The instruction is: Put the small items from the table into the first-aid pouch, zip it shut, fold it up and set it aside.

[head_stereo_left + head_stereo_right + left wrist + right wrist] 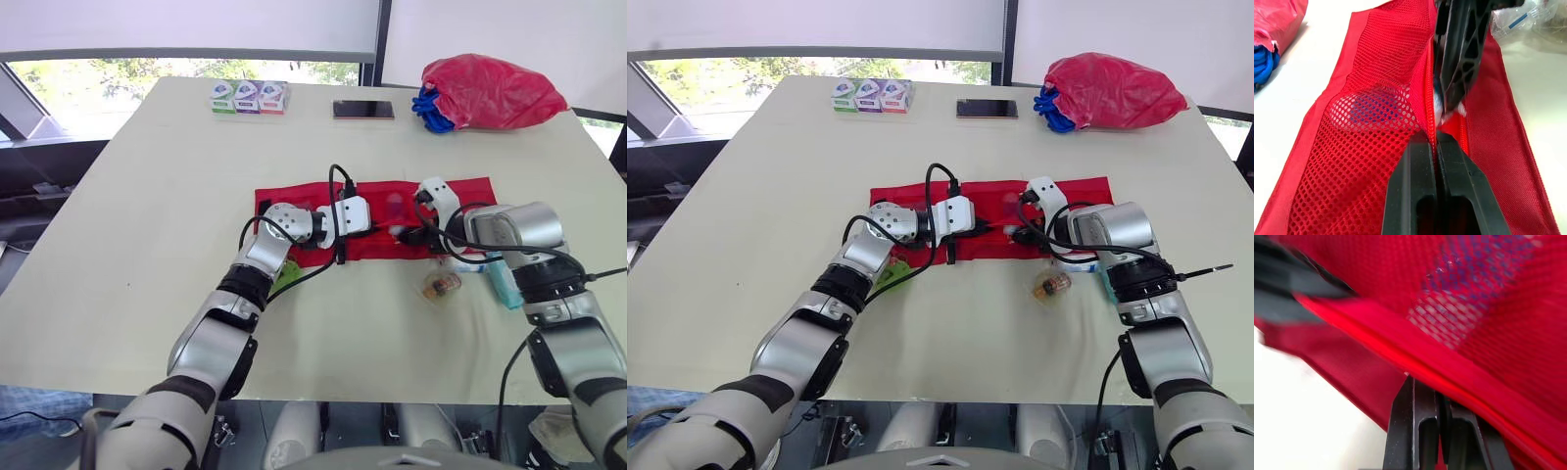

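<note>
The red first-aid pouch [460, 194] lies unfolded flat across the middle of the table, mesh side up. A blue item [1374, 107] shows through the mesh. My left gripper [1436, 142] is shut on the pouch's zipper edge near its middle. My right gripper [1442, 399] meets it from the other side, shut on a small whitish item at the pouch's opening, a finger's length away. Loose on the table by my right arm are a clear packet [441, 284], a teal item [505, 284] and a white item [466, 263]. A green item [287, 277] lies partly hidden under my left forearm.
At the table's far edge stand three small boxes [248, 97], with a dark phone [363, 109] to their right. A crumpled red bag [495, 90] with something blue [428, 108] at its mouth sits at the far right corner.
</note>
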### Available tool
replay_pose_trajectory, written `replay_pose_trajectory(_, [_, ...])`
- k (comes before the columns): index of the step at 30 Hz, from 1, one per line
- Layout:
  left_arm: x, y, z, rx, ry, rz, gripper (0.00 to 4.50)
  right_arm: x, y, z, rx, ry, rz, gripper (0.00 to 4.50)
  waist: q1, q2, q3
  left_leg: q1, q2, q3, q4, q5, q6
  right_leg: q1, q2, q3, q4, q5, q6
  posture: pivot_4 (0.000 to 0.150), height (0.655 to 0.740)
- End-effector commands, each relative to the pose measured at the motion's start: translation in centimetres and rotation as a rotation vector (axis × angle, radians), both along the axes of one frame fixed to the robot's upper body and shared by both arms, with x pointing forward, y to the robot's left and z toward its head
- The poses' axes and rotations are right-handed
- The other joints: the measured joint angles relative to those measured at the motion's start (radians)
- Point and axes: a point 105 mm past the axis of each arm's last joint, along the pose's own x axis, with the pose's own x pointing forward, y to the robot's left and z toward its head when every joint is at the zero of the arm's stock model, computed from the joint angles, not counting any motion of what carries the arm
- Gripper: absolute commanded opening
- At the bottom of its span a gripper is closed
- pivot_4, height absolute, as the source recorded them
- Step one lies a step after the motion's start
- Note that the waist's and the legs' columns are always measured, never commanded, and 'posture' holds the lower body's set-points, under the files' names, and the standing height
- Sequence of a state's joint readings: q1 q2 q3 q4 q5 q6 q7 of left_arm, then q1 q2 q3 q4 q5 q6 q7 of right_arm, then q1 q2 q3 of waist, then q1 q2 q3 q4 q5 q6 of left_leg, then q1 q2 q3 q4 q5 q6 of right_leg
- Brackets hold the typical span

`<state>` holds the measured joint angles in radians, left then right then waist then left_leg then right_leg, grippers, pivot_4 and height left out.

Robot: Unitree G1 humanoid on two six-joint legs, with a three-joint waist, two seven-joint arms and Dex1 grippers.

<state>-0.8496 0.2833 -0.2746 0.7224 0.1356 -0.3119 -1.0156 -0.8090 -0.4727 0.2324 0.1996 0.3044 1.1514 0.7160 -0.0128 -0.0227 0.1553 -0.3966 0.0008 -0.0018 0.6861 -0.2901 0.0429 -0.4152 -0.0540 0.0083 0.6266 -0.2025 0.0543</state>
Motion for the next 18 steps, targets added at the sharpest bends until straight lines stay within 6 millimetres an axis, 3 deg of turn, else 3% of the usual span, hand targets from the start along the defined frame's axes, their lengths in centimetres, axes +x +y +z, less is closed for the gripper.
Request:
replay_pose_trajectory(1, [-0.1,-1.1,2.7,-0.081,-0.085,-0.052,0.0,-0.6,0.9,0.1,-0.038,-0.044,0.086,0.06,0.0,0.0,0.0,0.0,0.0,0.0,0.0,0.0,0.0,0.0,0.0,0.0,0.0,0.0,0.0,0.15,0.74])
replay_pose_trajectory(9, [-0.2,-1.8,3.3,-0.094,-0.16,-0.075,0.0,-0.5,2.1,0.6,-0.014,-0.062,0.104,0.06,0.001,0.0,0.0,0.0,0.001,0.0,0.0,0.0,0.0,0.0,0.0,0.0,0.0,0.0,0.0,0.15,0.74])
replay_pose_trajectory(18, [-0.7,-1.3,1.5,-0.038,-0.174,-0.077,0.0,0.9,3.4,1.9,0.096,-0.118,0.017,0.06,0.001,0.0,0.0,0.0,0.001,0.0,0.0,0.0,0.0,0.0,0.0,0.0,0.0,0.0,0.0,0.15,0.74])
